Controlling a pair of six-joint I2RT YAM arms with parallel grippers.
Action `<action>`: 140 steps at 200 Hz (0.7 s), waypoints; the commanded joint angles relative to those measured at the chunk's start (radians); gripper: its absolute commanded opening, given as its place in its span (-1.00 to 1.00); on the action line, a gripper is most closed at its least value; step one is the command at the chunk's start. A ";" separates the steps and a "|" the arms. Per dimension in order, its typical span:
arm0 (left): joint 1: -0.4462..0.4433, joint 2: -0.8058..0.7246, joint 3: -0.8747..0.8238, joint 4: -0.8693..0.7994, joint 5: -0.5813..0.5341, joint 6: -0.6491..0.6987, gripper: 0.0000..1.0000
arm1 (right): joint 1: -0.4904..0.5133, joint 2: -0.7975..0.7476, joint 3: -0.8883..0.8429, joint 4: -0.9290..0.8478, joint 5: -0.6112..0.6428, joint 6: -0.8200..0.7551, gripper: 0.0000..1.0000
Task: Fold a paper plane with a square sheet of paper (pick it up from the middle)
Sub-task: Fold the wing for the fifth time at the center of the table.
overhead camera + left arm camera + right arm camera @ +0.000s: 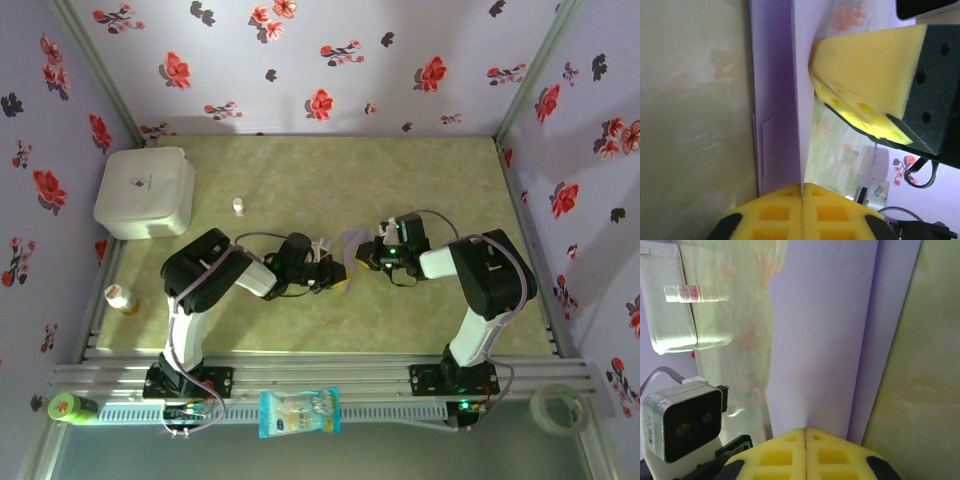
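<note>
The square sheet of paper (354, 243) is pale lilac and folded lengthwise into overlapping layers. It hangs above the table's middle between both arms. My left gripper (338, 273) is shut on one edge of the sheet (775, 100), its yellow pads (785, 210) pressed together on the paper. My right gripper (369, 258) is shut against the face of the paper (820, 340), with its foam fingers (785, 455) closed tight. The right gripper's yellow fingers (865, 85) face the left wrist camera across the sheet. Whether the folds make the paper plane's pointed tip is hidden.
A white rounded box (145, 192) stands at the back left, with a small bottle (238, 206) beside it. A white-capped bottle (121, 298) is at the left edge. A blue-and-white packet (299, 412), a green item (70, 407) and a tape roll (556, 407) lie along the front rail.
</note>
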 commanded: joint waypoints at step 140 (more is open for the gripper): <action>0.013 0.027 0.000 -0.189 0.000 0.059 -0.81 | -0.001 0.008 0.076 -0.361 0.174 -0.095 -0.92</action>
